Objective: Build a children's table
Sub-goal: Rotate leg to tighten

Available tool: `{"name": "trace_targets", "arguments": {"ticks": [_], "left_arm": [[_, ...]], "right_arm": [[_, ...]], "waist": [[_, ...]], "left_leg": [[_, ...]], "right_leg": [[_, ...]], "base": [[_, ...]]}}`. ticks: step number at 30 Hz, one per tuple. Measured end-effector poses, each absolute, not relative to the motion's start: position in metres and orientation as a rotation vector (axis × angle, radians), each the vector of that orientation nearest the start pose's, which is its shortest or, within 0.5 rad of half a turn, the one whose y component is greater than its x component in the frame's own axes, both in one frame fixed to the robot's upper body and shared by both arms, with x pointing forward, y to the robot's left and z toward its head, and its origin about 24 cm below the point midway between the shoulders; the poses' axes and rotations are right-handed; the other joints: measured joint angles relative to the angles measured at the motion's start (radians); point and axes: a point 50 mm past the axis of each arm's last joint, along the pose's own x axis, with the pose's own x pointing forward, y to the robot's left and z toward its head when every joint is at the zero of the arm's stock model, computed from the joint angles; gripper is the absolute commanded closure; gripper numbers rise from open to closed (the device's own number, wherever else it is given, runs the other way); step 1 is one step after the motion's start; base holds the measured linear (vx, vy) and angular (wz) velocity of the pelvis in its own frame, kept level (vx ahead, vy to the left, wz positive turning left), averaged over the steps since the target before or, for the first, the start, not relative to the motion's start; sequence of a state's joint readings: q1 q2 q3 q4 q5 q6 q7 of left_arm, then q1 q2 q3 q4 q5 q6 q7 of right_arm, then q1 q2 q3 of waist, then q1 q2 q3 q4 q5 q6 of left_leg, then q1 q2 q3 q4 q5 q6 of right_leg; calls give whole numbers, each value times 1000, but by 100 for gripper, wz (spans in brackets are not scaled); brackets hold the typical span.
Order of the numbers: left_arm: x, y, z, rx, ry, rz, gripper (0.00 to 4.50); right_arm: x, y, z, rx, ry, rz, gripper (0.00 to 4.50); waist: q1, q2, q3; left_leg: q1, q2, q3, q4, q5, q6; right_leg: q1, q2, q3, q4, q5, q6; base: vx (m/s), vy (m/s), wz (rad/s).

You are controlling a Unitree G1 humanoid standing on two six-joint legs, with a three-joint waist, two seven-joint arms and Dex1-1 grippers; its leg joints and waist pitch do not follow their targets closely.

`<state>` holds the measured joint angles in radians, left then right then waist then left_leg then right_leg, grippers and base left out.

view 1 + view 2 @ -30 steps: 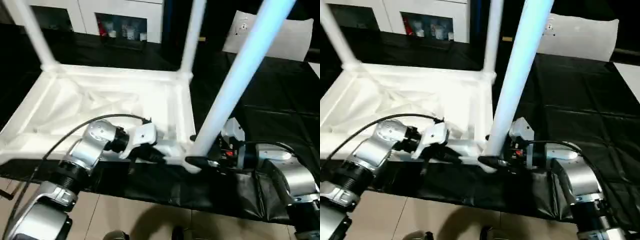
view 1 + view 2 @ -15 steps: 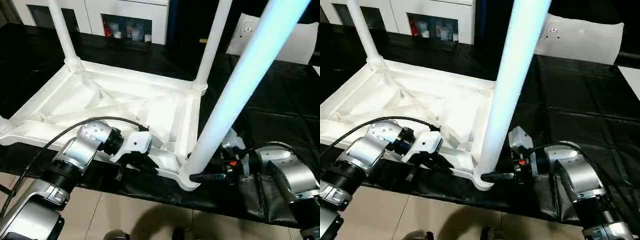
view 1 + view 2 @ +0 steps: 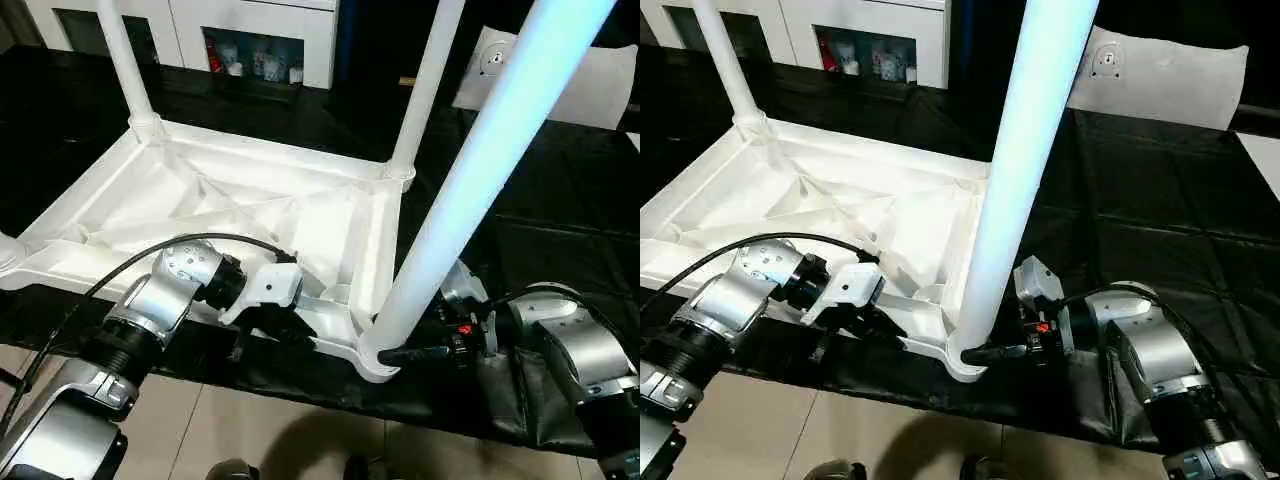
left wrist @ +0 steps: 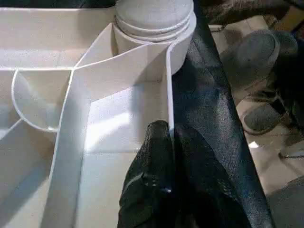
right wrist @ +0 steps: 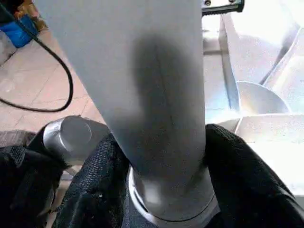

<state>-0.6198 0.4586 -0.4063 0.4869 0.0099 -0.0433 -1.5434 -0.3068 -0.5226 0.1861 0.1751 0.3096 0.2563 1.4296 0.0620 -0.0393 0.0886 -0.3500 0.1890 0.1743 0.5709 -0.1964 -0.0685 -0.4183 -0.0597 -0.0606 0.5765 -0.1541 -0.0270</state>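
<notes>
The children's table top (image 3: 250, 145) lies upside down on a black cloth, its ribbed underside facing up. Two legs (image 3: 125, 60) (image 3: 425, 80) stand in the far corner sockets. A third leg (image 3: 470, 170) rises from the near right socket (image 3: 375, 355). My right gripper (image 3: 395, 340) is at that leg's foot. In the right wrist view its fingers (image 5: 95, 185) press the leg (image 5: 156, 95) from both sides. My left gripper (image 3: 272, 325) is shut on the top's near rim. The left wrist view shows its fingers (image 4: 156, 142) pinching that rim wall (image 4: 168, 85).
A white cabinet with glass doors (image 3: 250, 30) stands behind. A white sheet (image 3: 580, 75) lies at the back right on the black cloth (image 3: 540, 220). The tiled floor (image 3: 300, 430) starts at the near edge, with shoes (image 4: 256, 52) on it. A black cable (image 3: 130, 270) loops over my left arm.
The whole picture shifted early on, so the camera moved. My right gripper's fingers have closed in on the foot of the near right leg. The left gripper keeps its hold on the rim.
</notes>
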Motion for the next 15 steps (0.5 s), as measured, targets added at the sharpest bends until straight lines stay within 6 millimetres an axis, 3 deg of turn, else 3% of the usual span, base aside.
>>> {"name": "trace_targets", "arguments": {"ticks": [5,15], "left_arm": [[304,129,73,570,463,-1659,450],[328,83,65,370,458,-1246,450]], "right_arm": [[259,-160,63,-32,323,1375,243],[299,-141,61,24,272,588,248]], "waist": [[-5,0,0],[-51,3,-1]], "left_leg": [[1,1,0,0,2,-3],[1,-1,-2,-1,4,-7]], "right_leg": [[2,0,-1,1,-3,4],[5,-2,-5,-16,-4,6]], "base": [[0,0,0],[0,0,0]]}}
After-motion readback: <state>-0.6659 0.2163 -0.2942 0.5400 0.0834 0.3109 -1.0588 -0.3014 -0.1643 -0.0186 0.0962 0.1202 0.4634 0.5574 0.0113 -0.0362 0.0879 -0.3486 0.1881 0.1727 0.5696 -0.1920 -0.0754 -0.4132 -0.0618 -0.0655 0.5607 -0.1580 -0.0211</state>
